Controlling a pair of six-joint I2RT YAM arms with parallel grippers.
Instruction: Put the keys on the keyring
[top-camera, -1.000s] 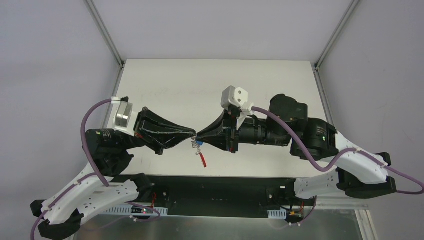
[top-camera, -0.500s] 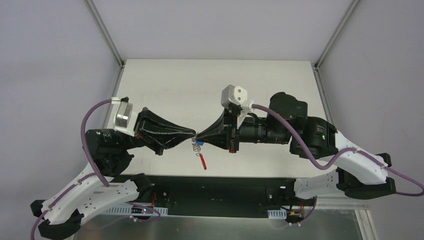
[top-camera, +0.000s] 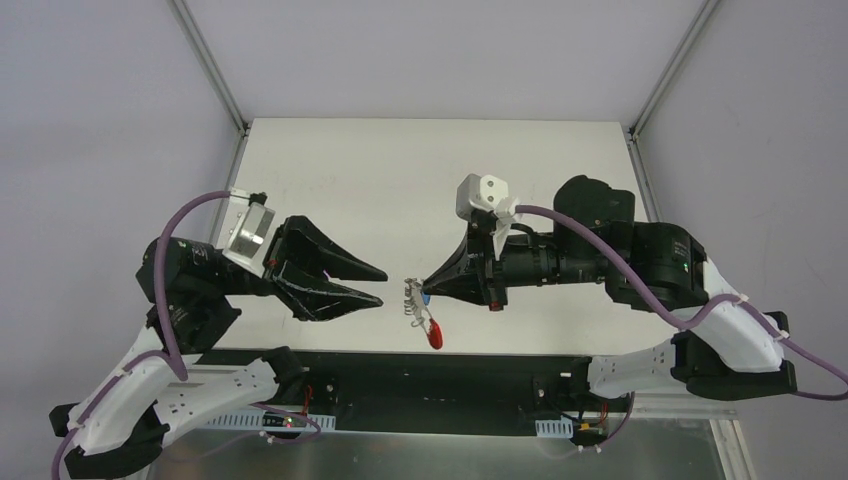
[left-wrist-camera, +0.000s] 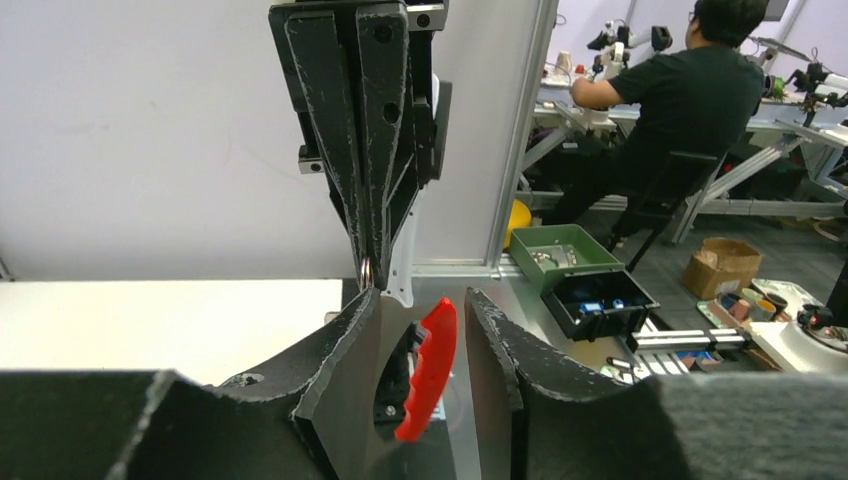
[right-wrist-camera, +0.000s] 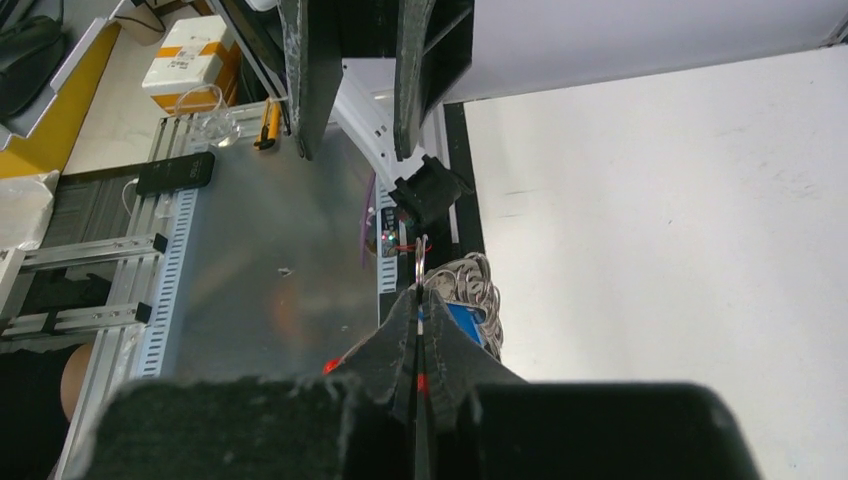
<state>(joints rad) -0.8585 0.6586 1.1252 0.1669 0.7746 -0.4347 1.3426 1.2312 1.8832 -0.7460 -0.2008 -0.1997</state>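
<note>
Top external view is showing the right gripper (top-camera: 424, 291) pinching shut on the bunch of thin silver wire rings (top-camera: 409, 300), above the white table (top-camera: 340, 180), with its red curved plastic strip (top-camera: 435, 334) dangling below. The blue oblong plastic tag (right-wrist-camera: 466, 326) is hanging against the rings. The left gripper (top-camera: 382, 286) is waiting just beside, jaws apart, holding nothing. The bunch is looking light, loose and slippery, so gripping a single ring's rim is seeming best.

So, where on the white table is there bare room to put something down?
The far half of the white table, from both arms to the back edge, is bare. Crowded: the near middle, where the open left gripper faces the right gripper, shut on the silver wire keyring with its red curved plastic strip.
</note>
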